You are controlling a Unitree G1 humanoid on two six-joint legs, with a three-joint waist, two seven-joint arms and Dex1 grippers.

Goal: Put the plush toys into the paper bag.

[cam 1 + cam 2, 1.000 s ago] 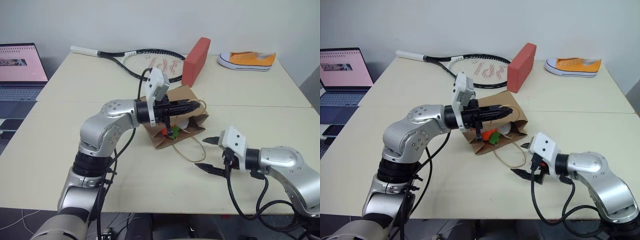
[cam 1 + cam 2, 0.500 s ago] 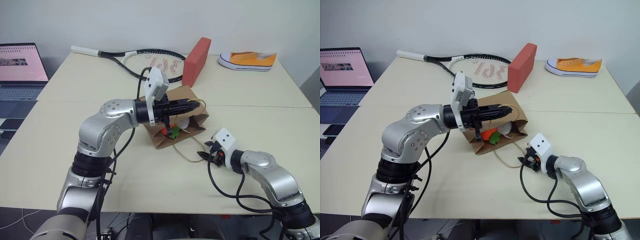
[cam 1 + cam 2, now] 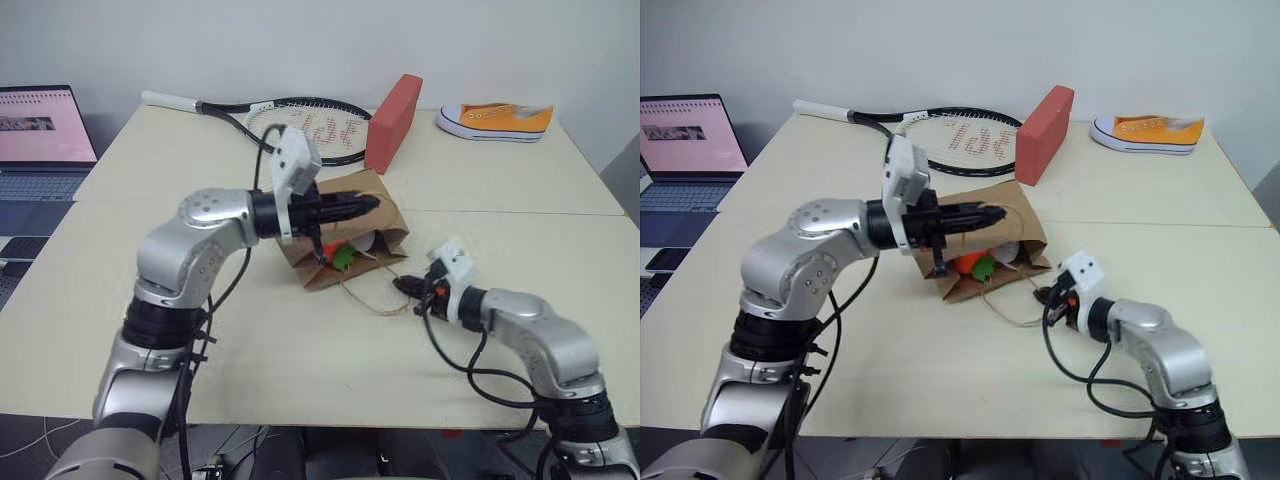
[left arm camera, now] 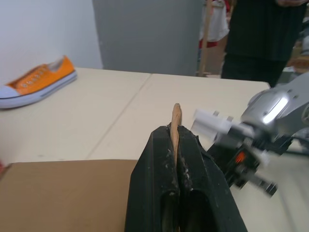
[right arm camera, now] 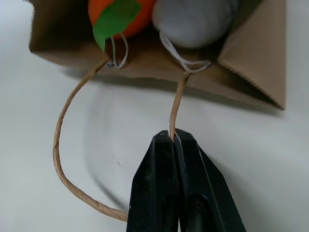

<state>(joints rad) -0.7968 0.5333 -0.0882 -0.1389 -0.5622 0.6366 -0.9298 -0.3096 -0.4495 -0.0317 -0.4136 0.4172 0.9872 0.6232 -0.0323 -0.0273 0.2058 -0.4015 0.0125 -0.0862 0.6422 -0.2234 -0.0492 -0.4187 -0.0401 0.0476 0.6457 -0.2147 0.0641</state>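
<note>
- Two plush toys are lying inside the mouth of the paper bag (image 3: 385, 215): the orange carrot (image 5: 124, 17) with its green tuft, and just beside it the white egg toy (image 5: 193, 19), whose face is hidden from the right wrist view.
- Bag is lying on its side near the middle of the table (image 3: 250, 350), its open mouth facing the robot's right arm.
- Left gripper (image 3: 368, 205) is reaching level over the bag, its fingers (image 4: 159, 164) pressed together on a thin tan strip that is probably the bag's upper cord handle, though the strip's far end is too small to trace.
- Right gripper (image 5: 173, 137) is sitting low over the table just in front of the bag's mouth, its jaws pinched on the lower cord handle (image 5: 63, 159), which is looping out across the tabletop.
- Behind the bag, a red block (image 3: 392, 122), a tennis racket (image 3: 300, 125) and an orange sneaker (image 3: 495, 121) are resting on the table.
- A laptop (image 3: 40, 130) is standing beyond the table's left edge.
</note>
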